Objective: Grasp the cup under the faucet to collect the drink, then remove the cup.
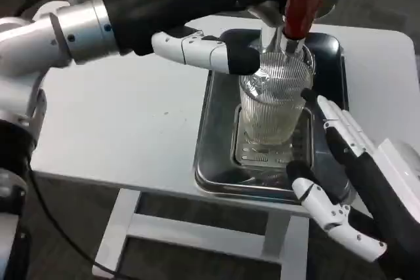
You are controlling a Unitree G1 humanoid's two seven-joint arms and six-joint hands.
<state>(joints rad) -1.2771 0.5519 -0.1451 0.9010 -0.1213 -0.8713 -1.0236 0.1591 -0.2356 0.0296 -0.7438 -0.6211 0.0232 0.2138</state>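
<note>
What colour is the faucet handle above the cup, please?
Red; the faucet handle shows best in the head view, above the ribbed glass cup.

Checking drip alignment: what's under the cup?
The cup stands on a slotted drip grate inside the metal tray. Grate slots show in front of the base; the part directly beneath is blurred by ribbed glass. The left hand covers the cup's upper left side.

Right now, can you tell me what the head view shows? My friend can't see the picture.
A ribbed clear cup stands on a metal tray under a red-handled faucet, holding some pale drink. The left hand reaches in from the left to the red faucet handle above the cup, while the right hand waits open beside it above a white table.
</note>
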